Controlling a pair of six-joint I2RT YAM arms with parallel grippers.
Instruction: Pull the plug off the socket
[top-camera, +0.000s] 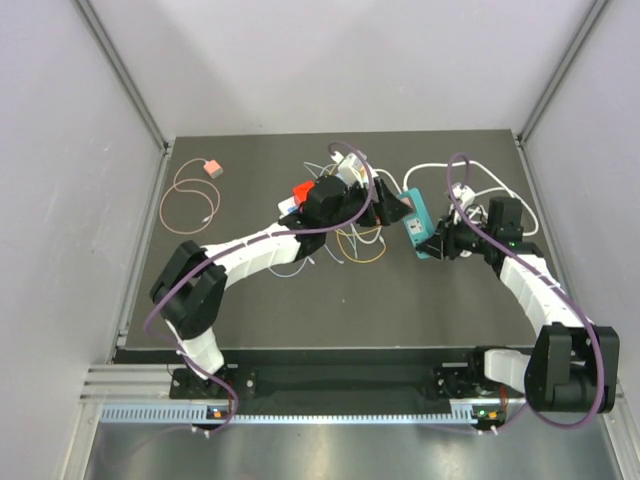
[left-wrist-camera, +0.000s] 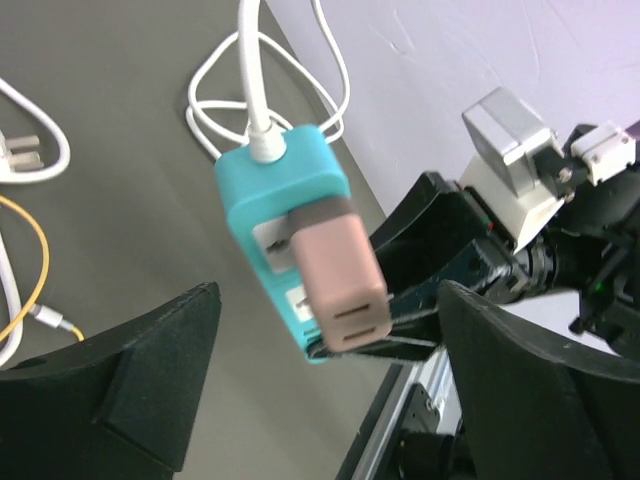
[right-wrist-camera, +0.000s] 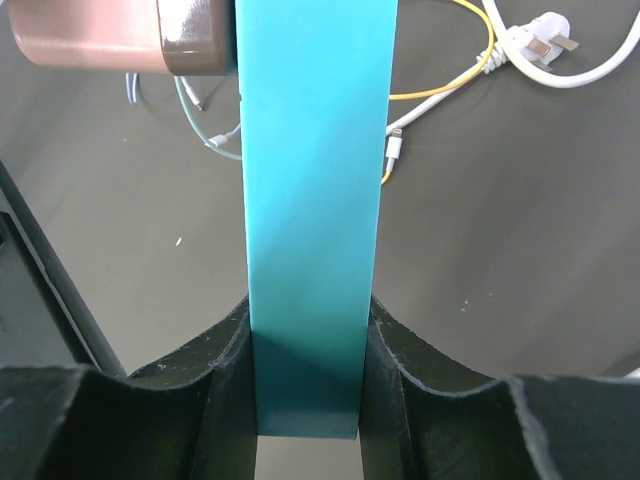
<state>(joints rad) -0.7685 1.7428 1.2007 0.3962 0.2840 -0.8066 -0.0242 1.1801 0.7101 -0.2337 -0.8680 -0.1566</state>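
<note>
A teal socket block (left-wrist-camera: 285, 185) with a white cord is held up off the table. A pink plug (left-wrist-camera: 340, 275) sits in its face. My right gripper (right-wrist-camera: 308, 370) is shut on the socket block's (right-wrist-camera: 310, 200) lower end, with the pink plug (right-wrist-camera: 100, 30) showing at the top left. My left gripper (left-wrist-camera: 325, 400) is open; its fingers (left-wrist-camera: 120, 390) stand wide to either side of the plug without touching it. In the top view the left gripper (top-camera: 380, 205) faces the socket block (top-camera: 418, 222), which the right gripper (top-camera: 440, 243) holds.
Tangled yellow and white cables (top-camera: 355, 245) lie on the dark mat under the left arm. A white plug (right-wrist-camera: 540, 35) and a coiled white cord (left-wrist-camera: 230, 100) lie nearby. A small pink charger with a thin cable (top-camera: 211, 169) lies at the far left. Walls enclose the table.
</note>
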